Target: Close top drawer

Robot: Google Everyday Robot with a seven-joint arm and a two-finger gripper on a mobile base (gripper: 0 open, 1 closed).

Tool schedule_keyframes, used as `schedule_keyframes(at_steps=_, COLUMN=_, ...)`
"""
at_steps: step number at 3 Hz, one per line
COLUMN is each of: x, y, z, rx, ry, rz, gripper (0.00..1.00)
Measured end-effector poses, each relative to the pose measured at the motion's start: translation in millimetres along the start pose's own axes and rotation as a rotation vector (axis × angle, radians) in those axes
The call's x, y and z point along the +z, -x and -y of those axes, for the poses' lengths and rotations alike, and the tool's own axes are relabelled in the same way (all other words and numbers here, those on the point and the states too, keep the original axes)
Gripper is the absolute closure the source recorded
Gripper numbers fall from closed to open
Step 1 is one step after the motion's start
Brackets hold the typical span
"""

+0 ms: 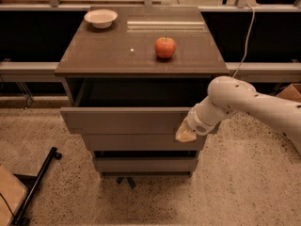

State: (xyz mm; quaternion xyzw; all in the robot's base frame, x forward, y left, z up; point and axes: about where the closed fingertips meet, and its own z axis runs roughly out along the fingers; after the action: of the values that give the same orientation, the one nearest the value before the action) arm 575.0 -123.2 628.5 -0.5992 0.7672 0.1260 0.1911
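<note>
Above a speckled floor (244,182), the wide grey handle-less top drawer (124,120) stands pulled out at frame centre under the brown surface (103,55), the robot's pale claw (186,134), its opening indiscernible, at the panel's right end, apparently positioned to push.

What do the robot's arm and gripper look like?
The arm is white tubing with a bulbous elbow joint dotted with dark marks; no cables visible on it. The gripper, at the right end of the top drawer front, looks pale yellowish-tan.
</note>
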Motion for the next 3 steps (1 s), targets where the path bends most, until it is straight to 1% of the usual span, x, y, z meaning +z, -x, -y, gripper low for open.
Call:
schedule_keyframes(at_steps=1, x=3, y=12, z=42, rx=-0.047, ry=-0.053, rz=0.010, gripper=1.00)
schedule_keyframes(at_steps=2, x=2, y=19, z=62, rx=-0.076, ry=-0.088, rz=0.015, gripper=1.00)
schedule_keyframes(at_steps=3, x=-2, y=38, z=99, rx=-0.126, ry=-0.150, rz=0.024, gripper=0.81)
